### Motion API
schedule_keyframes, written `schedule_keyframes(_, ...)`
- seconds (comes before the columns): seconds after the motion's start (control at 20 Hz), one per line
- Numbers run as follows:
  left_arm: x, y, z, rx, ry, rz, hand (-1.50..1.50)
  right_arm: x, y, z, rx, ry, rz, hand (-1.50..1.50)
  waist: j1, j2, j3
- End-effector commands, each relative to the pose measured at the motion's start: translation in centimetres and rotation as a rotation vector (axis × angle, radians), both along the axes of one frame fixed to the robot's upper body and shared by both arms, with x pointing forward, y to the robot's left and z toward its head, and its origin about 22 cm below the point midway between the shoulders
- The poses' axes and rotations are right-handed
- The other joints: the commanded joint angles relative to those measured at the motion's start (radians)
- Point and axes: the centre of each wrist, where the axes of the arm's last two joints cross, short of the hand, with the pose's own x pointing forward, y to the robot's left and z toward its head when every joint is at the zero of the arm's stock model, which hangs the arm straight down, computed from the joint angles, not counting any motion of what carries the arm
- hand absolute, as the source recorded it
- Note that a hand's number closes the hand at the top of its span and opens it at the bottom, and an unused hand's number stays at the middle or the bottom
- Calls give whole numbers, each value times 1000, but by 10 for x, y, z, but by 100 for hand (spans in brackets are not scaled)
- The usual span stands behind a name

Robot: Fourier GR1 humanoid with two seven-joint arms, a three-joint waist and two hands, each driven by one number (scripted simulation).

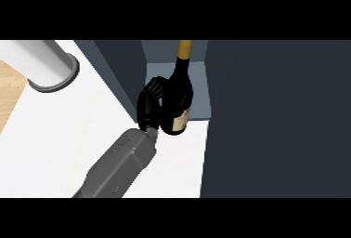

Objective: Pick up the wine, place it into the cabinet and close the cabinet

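Observation:
The wine bottle point(180, 78) is dark with a gold-foiled neck and a cream label near its base. It stands in the mouth of the open cabinet point(199, 88), neck pointing up, and its base reaches over the cabinet floor's front edge. My left hand point(149, 105) is shut on the bottle from its left side, with the fingers curled round its lower body. The grey forearm runs in from the lower left. My right hand does not show.
The cabinet's dark door point(274, 116) stands open and fills the right of the view. Left of the opening is the cabinet's dark side wall point(118, 69). A white cylinder on a grey base point(49, 65) stands at the far left on the white counter point(61, 135).

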Motion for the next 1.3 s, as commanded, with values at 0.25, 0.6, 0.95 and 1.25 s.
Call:
schedule_keyframes(0.25, 37, -8, 27, -11, 29, 32, 150, -28, -1, 29, 64, -41, 75, -150, -8, 4, -1)
schedule_keyframes(0.6, 60, 3, 34, 4, 16, 57, 150, -24, -12, 22, 62, -40, 58, -150, -7, 6, 1)
schedule_keyframes(0.95, 80, 5, 56, 147, -5, 116, 150, -14, -9, 16, 62, -29, 43, -150, -6, 8, 1)
schedule_keyframes(1.25, 93, 38, 59, 371, 0, 261, -150, -16, -4, 8, 67, -19, 70, -150, -11, 6, 2)
